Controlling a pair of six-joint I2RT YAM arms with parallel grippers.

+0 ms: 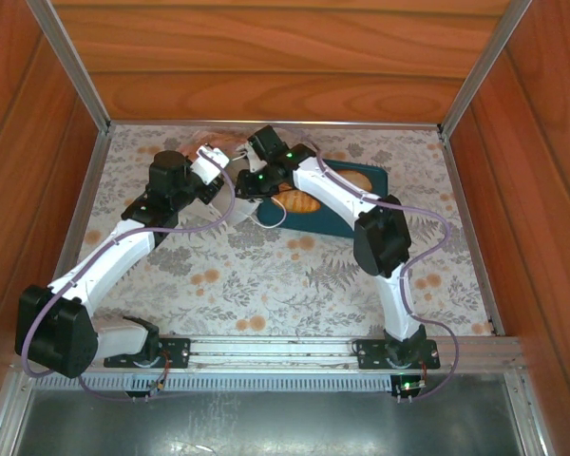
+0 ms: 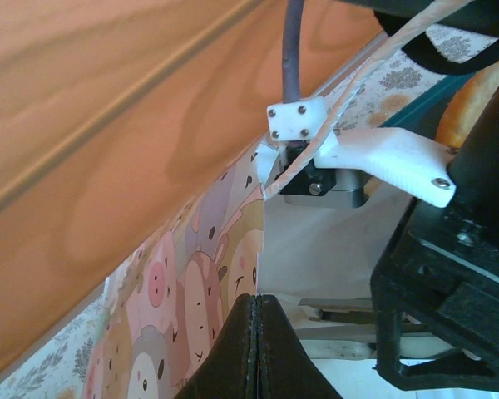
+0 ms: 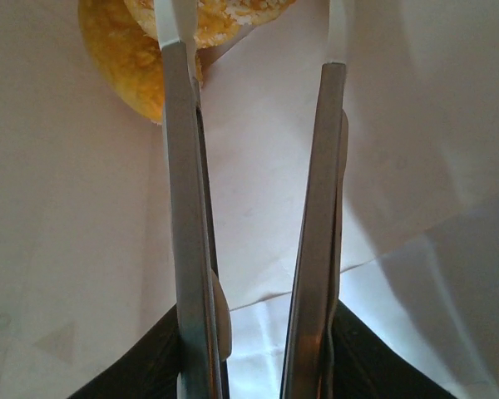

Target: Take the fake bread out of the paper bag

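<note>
Top view: the left arm and right arm are met at 12 o'clock of the floral-patterned table, over a small white paper bag. A teal rectangular tray is set at the bag's 3 o'clock, two golden-brown fake bread pieces on it. Jaw states cannot be read here.

Left wrist view: the left gripper is clamped on the bag's edge. Cartoon-animal print is shown outside, plain white inside.

Right wrist view: the right gripper is sunk inside the bag, its metal fingers parted around bare paper. Another fake bread piece is lodged at 11 o'clock, outside the 9 o'clock finger.
</note>
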